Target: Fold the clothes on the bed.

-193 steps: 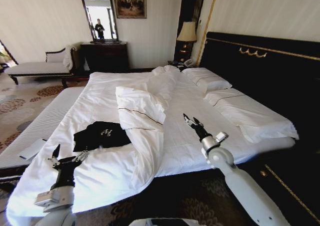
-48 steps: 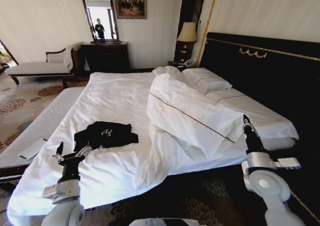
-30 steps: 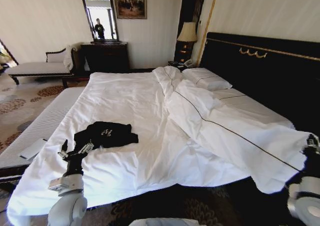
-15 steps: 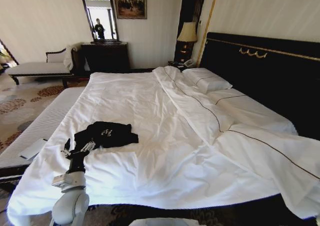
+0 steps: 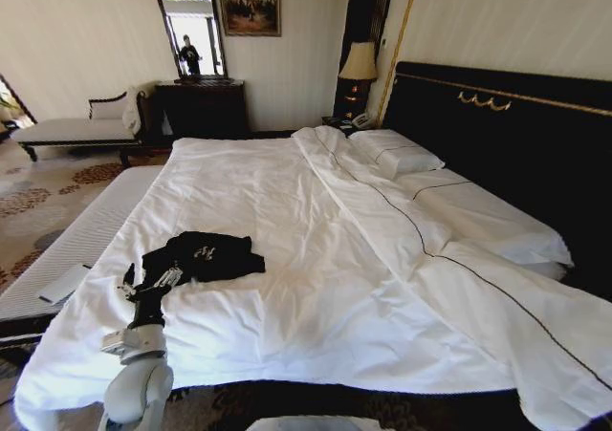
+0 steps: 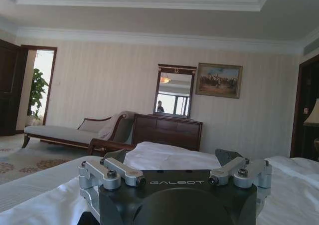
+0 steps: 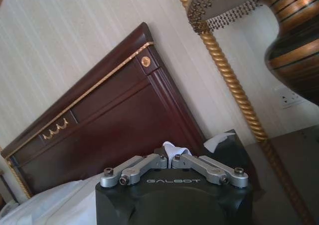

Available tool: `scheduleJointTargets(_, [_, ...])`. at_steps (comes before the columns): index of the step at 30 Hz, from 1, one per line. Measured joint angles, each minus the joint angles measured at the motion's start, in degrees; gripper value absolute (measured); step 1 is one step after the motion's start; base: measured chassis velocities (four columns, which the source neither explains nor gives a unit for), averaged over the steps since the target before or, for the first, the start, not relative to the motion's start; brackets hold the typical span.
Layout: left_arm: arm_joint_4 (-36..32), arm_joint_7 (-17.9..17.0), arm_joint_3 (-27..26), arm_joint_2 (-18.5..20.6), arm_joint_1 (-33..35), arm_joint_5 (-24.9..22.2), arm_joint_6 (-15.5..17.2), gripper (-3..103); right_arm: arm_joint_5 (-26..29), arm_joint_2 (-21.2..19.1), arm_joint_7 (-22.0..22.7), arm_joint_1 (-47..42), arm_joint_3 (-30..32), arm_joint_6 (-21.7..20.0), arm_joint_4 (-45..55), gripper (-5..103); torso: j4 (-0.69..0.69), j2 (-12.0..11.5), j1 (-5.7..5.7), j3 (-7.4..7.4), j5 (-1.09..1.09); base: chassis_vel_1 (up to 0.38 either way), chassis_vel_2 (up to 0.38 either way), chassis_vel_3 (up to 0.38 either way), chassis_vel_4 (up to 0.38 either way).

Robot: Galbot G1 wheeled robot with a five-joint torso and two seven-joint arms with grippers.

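As the duvet [image 5: 382, 288] is pulled across the bed [image 5: 497, 135], the right gripper [image 7: 172, 161] pinches white cloth; the left gripper [image 5: 151, 280], open, hovers beside the T-shirt [image 5: 203, 255]

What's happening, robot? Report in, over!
Left gripper open, at T-shirt near edge. Right gripper shut on white duvet, beside headboard. T-shirt crumpled, unfolded. Nothing blocking it.

Bed [image 5: 86, 230], white duvet [image 5: 316, 259], black T-shirt [image 5: 203, 255], pillows [image 5: 394, 150]
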Motion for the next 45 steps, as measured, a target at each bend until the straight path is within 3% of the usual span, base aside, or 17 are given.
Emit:
scheduleJointTargets(8, [1.9,-0.6,1.0,4.8,-1.5,-4.0,1.3,100,2.9,2.0,1.3,-2.6,4.4,-0.9,0.7,0,0.04,0.0,0.0,0.0,-0.01,0.0,0.0,0.0,0.0])
scheduleJointTargets(20, [3.3,-0.8,2.7,12.0,-4.0,-8.5,2.0,100,1.4,8.2,2.2,-4.9,5.8,-0.8,2.4,0,0.01,0.0,0.0,0.0,0.0,0.0,0.0,0.0,0.0])
scheduleJointTargets(34, [4.1,-0.7,4.4,12.6,-5.0,-9.2,1.7,100,-0.6,10.4,3.5,-5.9,6.6,-0.7,3.9,-3,-0.02,0.0,-0.01,0.0,-0.01,0.0,0.0,0.0,0.0])
scheduleJointTargets(36, [3.9,-0.7,4.3,13.0,-5.0,-9.6,1.7,100,-2.2,11.2,4.1,-6.1,5.8,-0.3,3.8,7,-0.24,0.0,-0.02,0.0,-0.09,0.0,0.0,0.0,0.0])
scheduleJointTargets(37, [3.9,-0.7,4.3,13.0,-5.0,-9.6,1.7,100,-2.2,11.2,4.1,-6.1,5.8,-0.3,3.8,7,-0.24,0.0,-0.02,0.0,-0.09,0.0,0.0,0.0,0.0])
scheduleJointTargets(39, [3.7,-0.7,4.1,13.3,-5.0,-9.9,1.7,100,-3.1,11.6,5.0,-6.2,5.4,-0.7,4.0,12,-0.18,0.0,-0.03,-0.01,-0.05,0.0,0.0,0.0,0.0])
scheduleJointTargets(42, [3.5,-0.7,3.6,13.7,-5.0,-10.4,1.7,100,-4.2,11.9,10.6,-6.7,5.2,-4.0,4.4,27,-0.02,0.0,-0.04,-0.02,-0.03,0.0,0.0,0.0,0.0])
scheduleJointTargets(44, [3.5,-0.7,3.5,13.7,-5.0,-10.4,1.7,100,-4.2,11.9,11.1,-6.8,5.2,-4.4,4.5,27,-0.02,0.0,-0.04,-0.01,-0.02,0.0,0.0,0.0,0.0])
scheduleJointTargets(45, [3.5,-0.7,3.4,13.8,-5.0,-10.6,1.7,100,-4.5,11.9,12.6,-7.1,5.2,-5.3,4.5,33,-0.02,0.0,-0.03,-0.01,-0.02,0.0,0.0,0.0,0.0])
